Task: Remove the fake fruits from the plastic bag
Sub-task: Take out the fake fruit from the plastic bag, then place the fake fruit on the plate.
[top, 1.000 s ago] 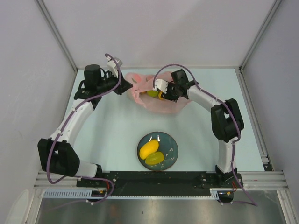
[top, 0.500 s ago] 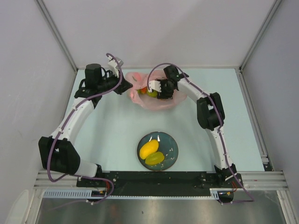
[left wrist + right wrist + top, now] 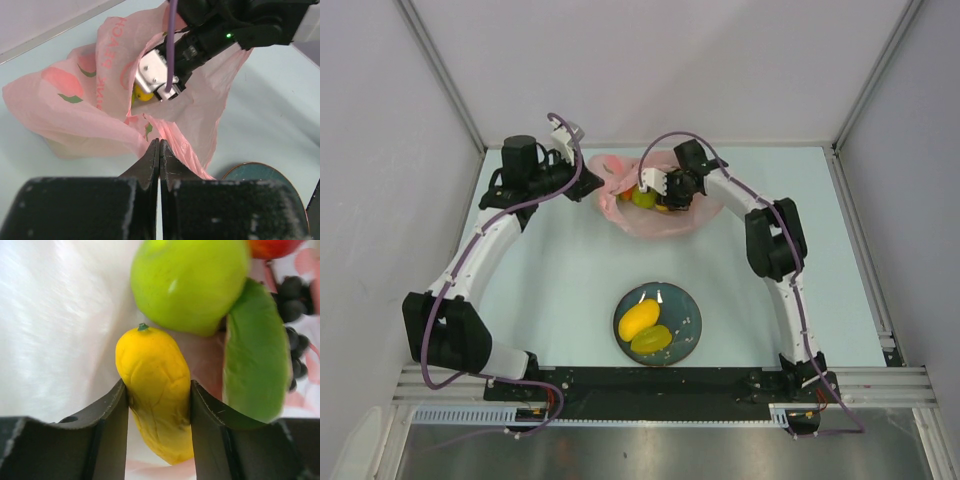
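Observation:
The pink plastic bag (image 3: 665, 215) lies at the back of the table, its mouth held up. My left gripper (image 3: 159, 142) is shut on the bag's edge (image 3: 175, 145); in the top view it (image 3: 592, 180) sits at the bag's left side. My right gripper (image 3: 158, 390) is inside the bag, shut on a yellow mango (image 3: 155, 385). Beside it lie a green apple (image 3: 190, 282), a long green fruit (image 3: 257, 355), dark grapes (image 3: 295, 305) and a red fruit (image 3: 272, 246). In the top view the right gripper (image 3: 655, 190) is in the bag's mouth.
A round dark blue-grey plate (image 3: 687, 312) sits near the front middle, holding a yellow mango (image 3: 639, 318) and a yellow-green mango (image 3: 651, 340). Its rim shows in the left wrist view (image 3: 260, 172). Grey walls enclose the table on three sides.
My right arm has swung left and reached deeper into the bag's mouth, its elbow folding in. The left gripper has kept its hold on the bag's edge.

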